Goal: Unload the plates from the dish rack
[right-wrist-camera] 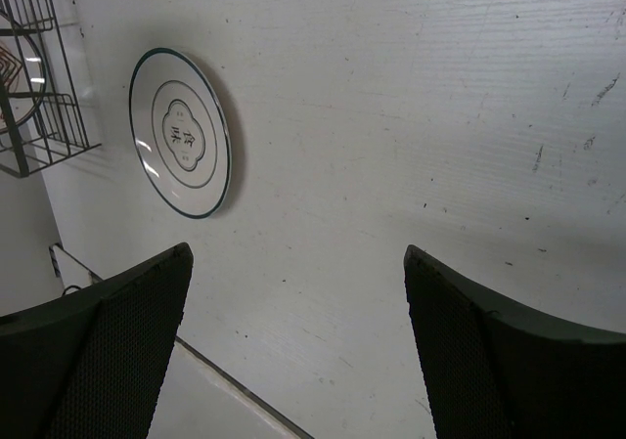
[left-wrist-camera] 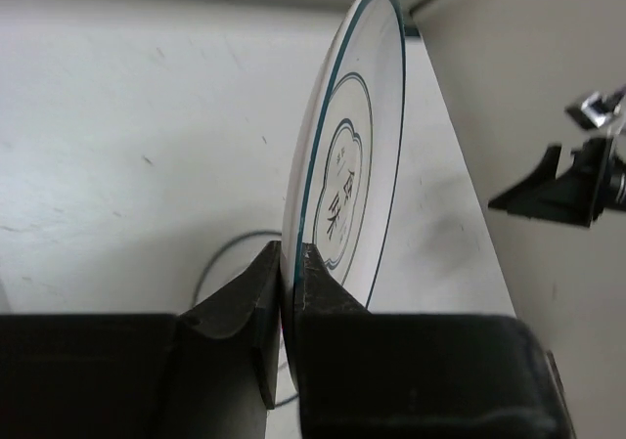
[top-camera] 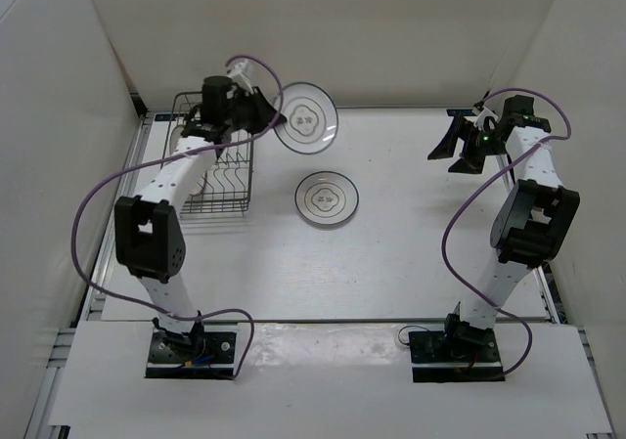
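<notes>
Left wrist, like top external, shows left tool (left-wrist-camera: pixel 289 258) pinching plate (left-wrist-camera: pixel 352 146); right tool (right-wrist-camera: pixel 298 263) spread.

Light was bright, even, from above; shadows on white counter (top-camera: pixel 411 253) were soft. Left wrist view was dimmer, left end effector (left-wrist-camera: pixel 289 255) dark, slightly blurred. Small glare streaks showed on flat-lying plate (right-wrist-camera: pixel 181 131).

One white plate (top-camera: pixel 327 198) lies flat near the dish rack (top-camera: pixel 230 180) — a second plate (top-camera: pixel 305 118) tilts, pinched in the left tool (left-wrist-camera: pixel 284 263).
</notes>
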